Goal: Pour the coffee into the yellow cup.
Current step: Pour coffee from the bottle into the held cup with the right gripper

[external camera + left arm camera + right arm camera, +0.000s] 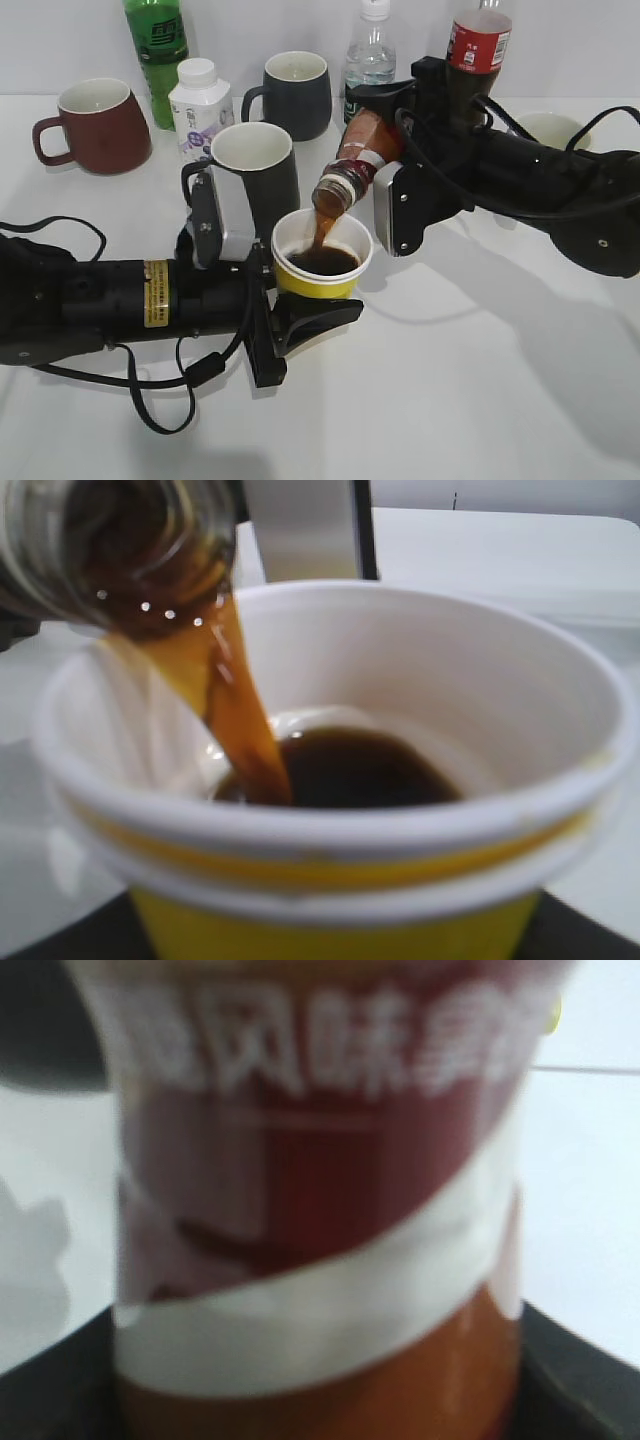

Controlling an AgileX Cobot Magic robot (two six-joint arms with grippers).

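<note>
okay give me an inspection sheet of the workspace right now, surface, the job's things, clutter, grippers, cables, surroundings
Surface: white table, no spill seen.
Job's things: coffee bottle tilted neck-down, a brown stream falling into the yellow cup; cup partly filled with dark liquid.
Clutter: maroon mug, two dark mugs, green bottle, small white bottle, clear bottle, cola bottle, white bowl.
Grippers: left gripper shut on the yellow cup; right gripper shut on the coffee bottle.
Cables: black cable looping on the table beside the left arm; more along the right arm.
Surroundings: plain pale wall behind.
</note>
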